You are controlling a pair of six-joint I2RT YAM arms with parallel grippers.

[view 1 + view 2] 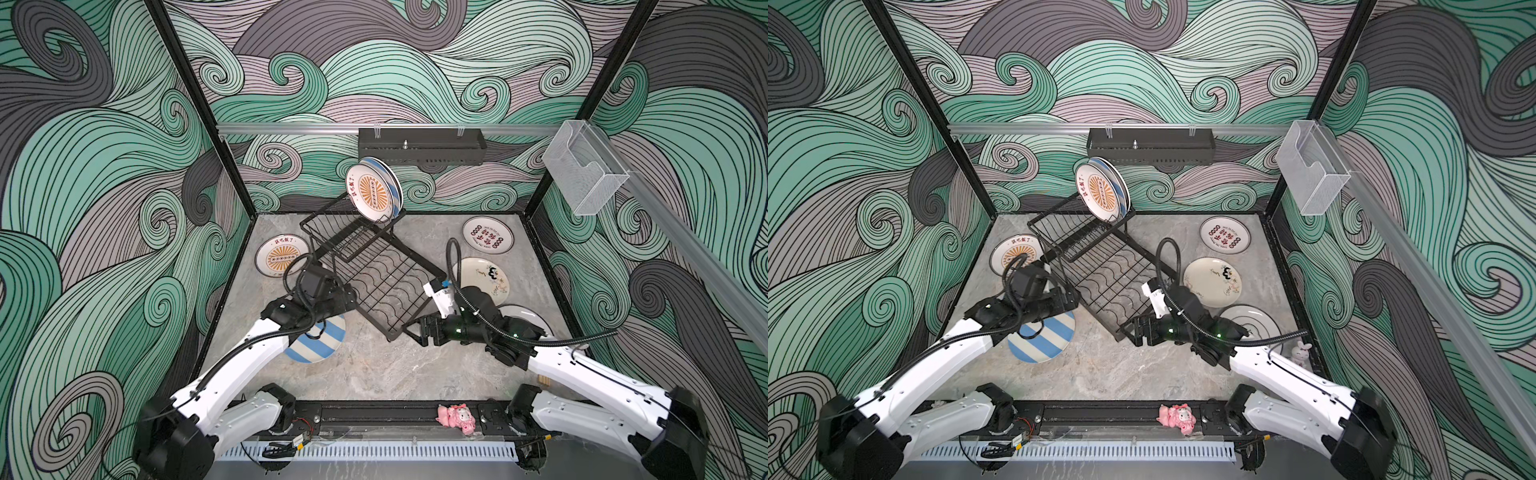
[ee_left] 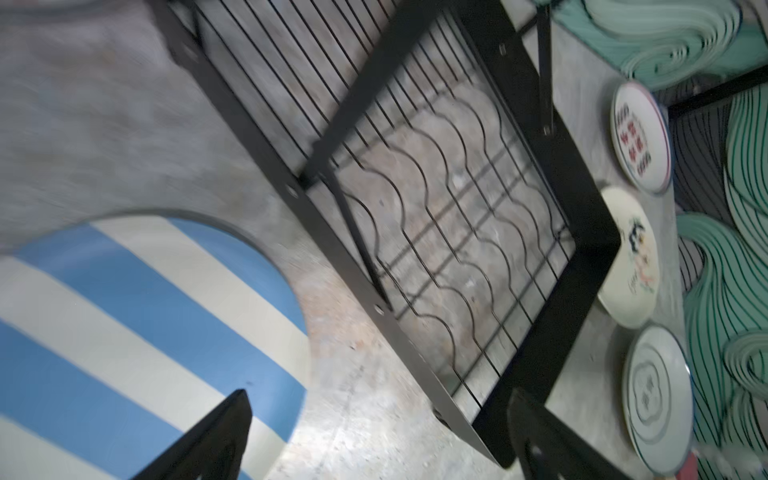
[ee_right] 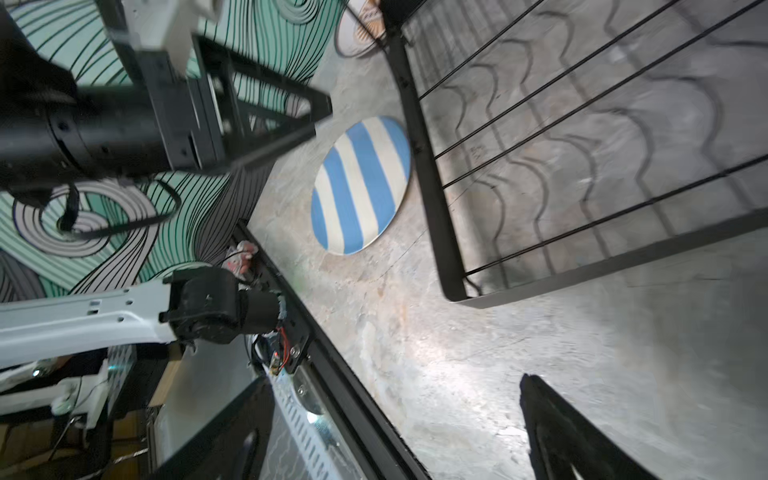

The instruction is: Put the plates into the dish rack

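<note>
Front rail: pink toy (image 1: 456, 419) sits on it, right of ctr.
Surface: grey marble-look surface (image 1: 374, 374) inside a booth w/ swirl-pattern walls.
Striped plate: blue-and-cream striped plate (image 1: 318, 343) lies flat near the front left, partly under the left arm.
Left pincer: left pincer (image 2: 378, 399) is released, fingers spread wide, above the striped plate's far edge and the rack's left side. Contact can't be told.
Right pincer: right pincer (image 1: 415, 330) is released, fingers wide apart, low over the surface near the rack's near corner, not touching it.
Dish rack: black wire dish rack (image 1: 382, 278) sits mid-surface, turned at an angle, wavy grid base toward the front and raised basket toward the back.
White plate: white plate w/ outline flower (image 1: 1256, 322) lies flat at right, mostly under the right arm.
Doodle plate: cream doodle plate (image 1: 486, 278) lies flat just right of the rack.
Sunburst plate: orange sunburst plate (image 1: 278, 257) lies flat left of the rack.
Lettered plate: red-lettered plate (image 1: 487, 235) lies flat, far right.
In rack: second sunburst plate (image 1: 372, 192) stands upright at the basket's far end, w/ a blue-striped plate (image 1: 395, 187) just behind it.
Back wall: black tray (image 1: 422, 145) on a rail; clear box (image 1: 586, 174) on the right wall.
</note>
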